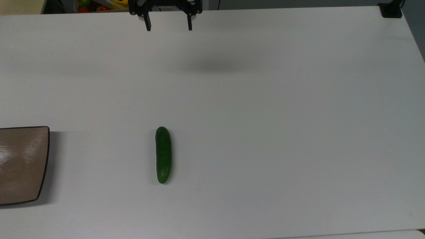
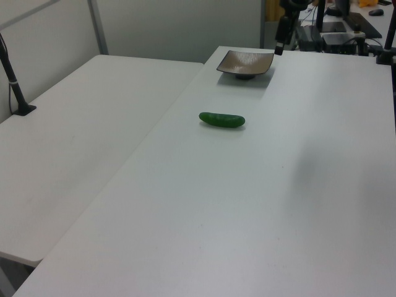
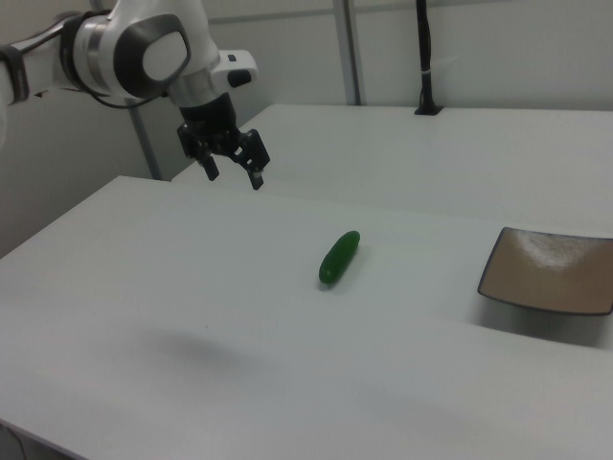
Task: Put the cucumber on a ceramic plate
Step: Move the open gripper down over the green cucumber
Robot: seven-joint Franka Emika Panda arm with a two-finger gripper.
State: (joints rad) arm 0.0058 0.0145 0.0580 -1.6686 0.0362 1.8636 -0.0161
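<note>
The dark green cucumber lies flat on the white table, alone near its middle. The tan-brown square ceramic plate sits at the top view's left edge, cut off by the frame, with nothing on it. My gripper hangs open above the table at the top view's upper edge, far from the cucumber. Its two black fingers point down and hold nothing.
A box of colourful vegetables stands beyond the table's far edge. A black clamp sits on the top view's upper right corner. A second white table adjoins, with a black post on it.
</note>
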